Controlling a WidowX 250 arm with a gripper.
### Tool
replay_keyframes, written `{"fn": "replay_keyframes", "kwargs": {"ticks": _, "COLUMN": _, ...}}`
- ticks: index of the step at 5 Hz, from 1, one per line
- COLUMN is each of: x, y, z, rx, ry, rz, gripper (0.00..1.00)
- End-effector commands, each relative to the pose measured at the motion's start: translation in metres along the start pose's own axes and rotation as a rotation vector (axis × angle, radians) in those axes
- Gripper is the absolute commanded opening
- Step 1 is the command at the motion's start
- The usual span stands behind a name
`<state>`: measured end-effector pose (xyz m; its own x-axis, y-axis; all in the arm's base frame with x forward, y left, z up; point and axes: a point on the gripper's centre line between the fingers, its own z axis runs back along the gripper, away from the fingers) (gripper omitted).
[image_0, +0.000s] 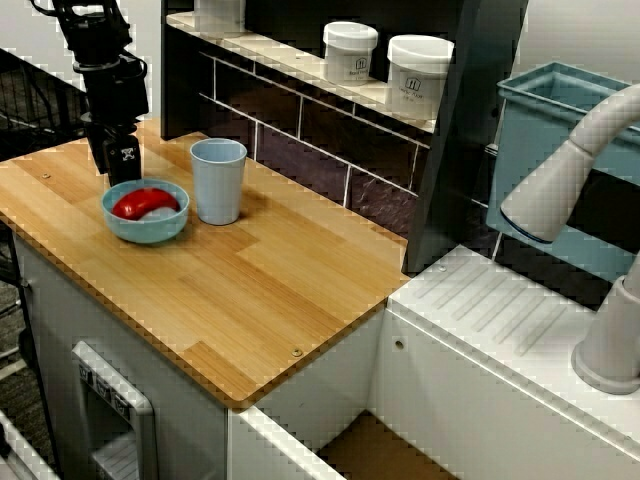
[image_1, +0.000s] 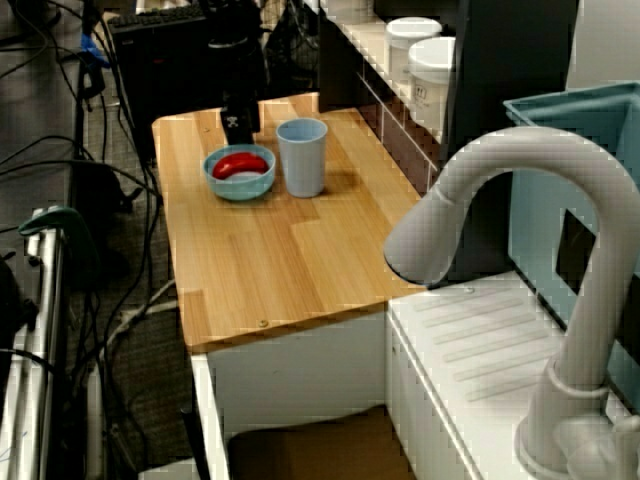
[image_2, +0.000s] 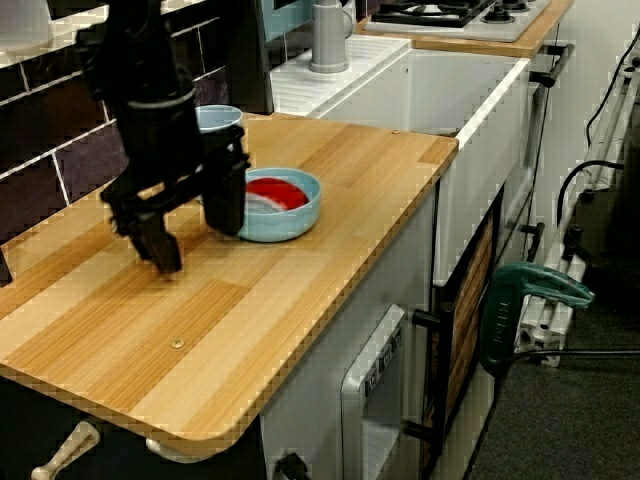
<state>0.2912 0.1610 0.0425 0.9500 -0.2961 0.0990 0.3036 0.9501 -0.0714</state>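
Observation:
My black gripper (image_2: 193, 228) hangs low over the wooden counter (image_2: 330, 180), open, with nothing between its spread fingers. In the view from the counter's end one finger (image_2: 160, 245) nearly touches the wood and the other (image_2: 225, 205) stands right against a light blue bowl (image_2: 290, 215). Inside the bowl lies a red object (image_2: 278, 190). In the view from the counter's front the gripper (image_0: 124, 172) is just behind the bowl (image_0: 145, 225) and the red object (image_0: 143, 202). A pale blue cup (image_0: 218, 180) stands upright beside the bowl. The view from the sink side shows the gripper (image_1: 239, 128), the bowl (image_1: 240, 185) and the cup (image_1: 302, 156).
Three white jars (image_0: 350, 50) (image_0: 418, 75) stand on the tiled shelf behind the counter. At the right are a white faucet (image_0: 590, 160), a teal bin (image_0: 560, 120) and a ribbed drainboard (image_0: 500, 300). A dark post (image_0: 455, 150) separates counter and sink.

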Motion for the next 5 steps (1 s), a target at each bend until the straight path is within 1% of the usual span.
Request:
{"fn": "replay_keyframes", "kwargs": {"ticks": 1, "x": -0.003, "y": -0.034, "z": 0.021, "rx": 0.043, "ry": -0.064, "rz": -0.04, "gripper": 1.0}}
{"fn": "replay_keyframes", "kwargs": {"ticks": 2, "x": -0.005, "y": -0.047, "z": 0.014, "rx": 0.05, "ry": -0.061, "rz": -0.045, "gripper": 1.0}}
{"fn": "replay_keyframes", "kwargs": {"ticks": 3, "x": -0.005, "y": -0.055, "z": 0.008, "rx": 0.059, "ry": -0.055, "rz": -0.043, "gripper": 1.0}}
{"fn": "replay_keyframes", "kwargs": {"ticks": 5, "x": -0.005, "y": -0.065, "z": 0.011, "rx": 0.019, "ry": -0.056, "rz": -0.026, "gripper": 1.0}}
